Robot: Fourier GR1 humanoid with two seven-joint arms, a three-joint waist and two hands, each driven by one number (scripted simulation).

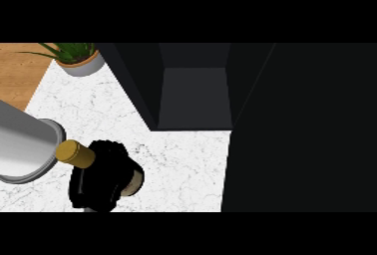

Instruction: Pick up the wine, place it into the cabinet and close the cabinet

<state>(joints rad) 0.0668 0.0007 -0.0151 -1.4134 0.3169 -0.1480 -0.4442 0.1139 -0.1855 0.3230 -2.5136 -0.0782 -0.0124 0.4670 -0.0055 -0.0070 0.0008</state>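
The wine bottle shows its gold cap (76,153) and a bit of pale label (133,183) at the lower left, over the white marble counter (180,159). My left hand (103,174) is curled round the bottle's dark body and hides most of it. A grey cylinder (22,144) comes in large from the left edge. The dark cabinet (195,94) stands open at the top middle, its inner floor visible. Its door (302,129) is a wide black panel swung out on the right. The bottle is to the lower left of the opening, outside it. My right hand does not show.
A potted green plant (80,61) in a grey pot stands at the back left corner of the counter. A wooden surface (18,69) lies beyond the counter's left edge. The door panel covers the right side of the view.
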